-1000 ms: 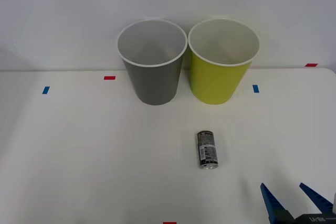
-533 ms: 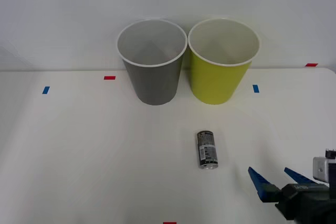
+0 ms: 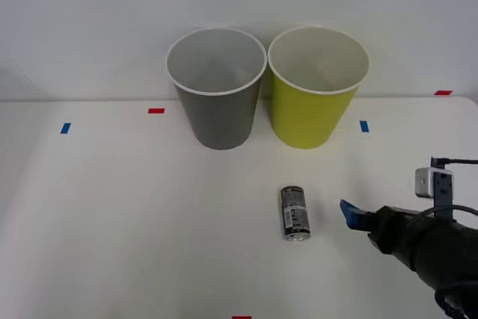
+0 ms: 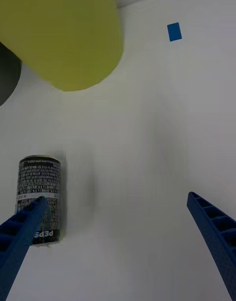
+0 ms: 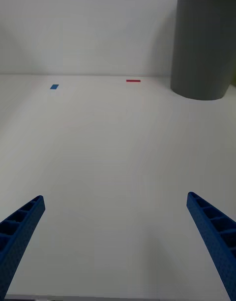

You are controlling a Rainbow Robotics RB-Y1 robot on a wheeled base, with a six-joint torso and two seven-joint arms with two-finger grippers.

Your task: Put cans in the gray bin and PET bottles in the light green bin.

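Note:
A small dark can [image 3: 294, 213] lies on its side on the white table, in front of the light green bin [image 3: 314, 110]. The gray bin [image 3: 219, 113] stands just left of the green one, both upright and touching the back wall. My right gripper [image 3: 349, 214] hovers low just right of the can, open. In the right wrist view one finger [image 4: 24, 227] overlaps the can [image 4: 42, 183], the other finger [image 4: 214, 227] is far off it, and the green bin [image 4: 64, 35] lies beyond. My left gripper [image 5: 115, 197] is open over bare table, the gray bin [image 5: 204, 45] ahead. PET bottles are out of view.
Small tape marks dot the table: blue [image 3: 65, 128] and red [image 3: 155, 110] at the left, blue [image 3: 364, 126] and red [image 3: 442, 93] at the right, red [image 3: 240, 317] at the front edge. A white wall rises behind the bins.
My right arm has come from the front right corner forward and leftward toward the can, turning so that one finger tip shows from above. The can and bins have not moved.

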